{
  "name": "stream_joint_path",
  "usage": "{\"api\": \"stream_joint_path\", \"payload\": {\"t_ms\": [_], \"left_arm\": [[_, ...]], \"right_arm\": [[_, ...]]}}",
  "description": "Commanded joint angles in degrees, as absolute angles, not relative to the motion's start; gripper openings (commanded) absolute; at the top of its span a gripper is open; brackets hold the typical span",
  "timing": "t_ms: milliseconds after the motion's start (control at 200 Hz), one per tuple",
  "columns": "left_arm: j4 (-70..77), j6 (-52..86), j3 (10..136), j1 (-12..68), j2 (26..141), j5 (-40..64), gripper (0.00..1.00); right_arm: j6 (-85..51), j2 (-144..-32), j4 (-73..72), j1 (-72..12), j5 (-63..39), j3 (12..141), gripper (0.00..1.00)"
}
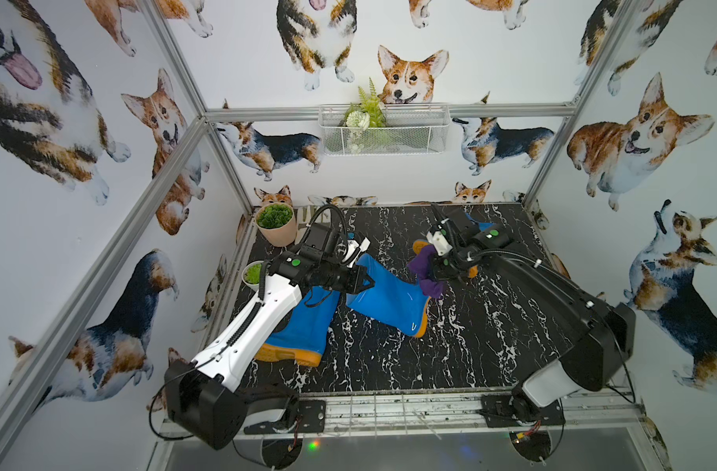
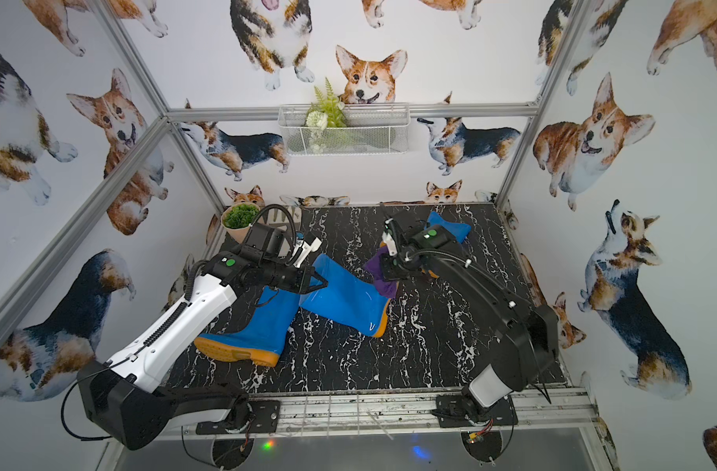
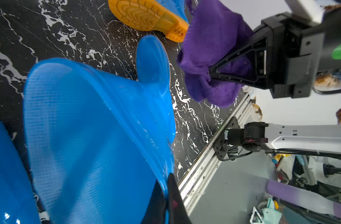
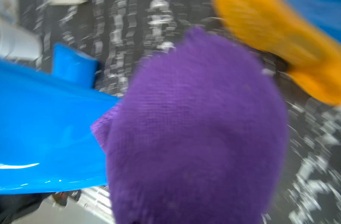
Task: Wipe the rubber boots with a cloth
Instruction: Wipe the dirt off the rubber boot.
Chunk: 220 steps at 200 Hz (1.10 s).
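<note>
Three blue rubber boots with orange soles lie on the black marble floor. My left gripper (image 1: 365, 282) (image 3: 166, 194) is shut on the shaft rim of the middle boot (image 1: 389, 299) (image 3: 92, 126). A second boot (image 1: 303, 326) lies under my left arm. The third boot (image 2: 448, 228) is at the back under my right arm, its sole (image 3: 146, 15) facing out. My right gripper (image 1: 433, 278) (image 3: 210, 74) is shut on the bunched purple cloth (image 1: 424, 267) (image 4: 194, 135), which hangs close beside the middle boot's foot; contact cannot be told. The cloth hides the fingers in the right wrist view.
A beige plant pot (image 1: 277, 224) and a small white pot (image 1: 251, 276) stand at the back left. A work glove (image 2: 283, 214) lies by the back wall. A wire basket (image 1: 413, 134) hangs on that wall. A metal rail (image 1: 389, 412) edges the front.
</note>
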<state>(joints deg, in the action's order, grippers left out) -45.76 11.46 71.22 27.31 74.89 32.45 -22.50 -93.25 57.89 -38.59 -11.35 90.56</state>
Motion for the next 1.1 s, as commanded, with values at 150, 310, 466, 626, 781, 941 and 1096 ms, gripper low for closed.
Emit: {"api": "stream_joint_path", "payload": {"t_ms": [150, 310, 466, 626, 781, 941, 1096], "left_arm": [[-46.7, 8.9, 69.5, 27.4, 74.3, 30.4, 0.0], [-46.8, 9.0, 67.6, 27.5, 72.9, 29.4, 0.0], [-45.3, 10.6, 66.2, 27.4, 72.2, 28.7, 0.0], [-44.3, 11.6, 65.8, 27.4, 72.3, 29.0, 0.0], [-44.1, 11.7, 65.9, 27.4, 72.5, 29.2, 0.0], [-43.7, 11.9, 66.1, 27.4, 73.4, 29.8, 0.0], [-43.8, 12.0, 66.5, 27.5, 73.6, 30.0, 0.0]], "right_arm": [[-12.8, -113.7, 68.7, -44.0, -19.2, 104.0, 0.0], [-14.3, -115.6, 68.4, -36.4, -17.2, 99.0, 0.0], [-13.7, -114.8, 68.9, -29.7, -11.1, 99.4, 0.0], [-13.9, -113.6, 69.3, -28.2, -5.9, 104.2, 0.0], [-13.8, -111.4, 68.5, -29.7, -8.4, 105.7, 0.0], [-10.4, -113.7, 70.8, -35.5, -15.5, 109.3, 0.0], [-6.5, -121.4, 76.3, -38.2, -17.2, 113.7, 0.0]]}}
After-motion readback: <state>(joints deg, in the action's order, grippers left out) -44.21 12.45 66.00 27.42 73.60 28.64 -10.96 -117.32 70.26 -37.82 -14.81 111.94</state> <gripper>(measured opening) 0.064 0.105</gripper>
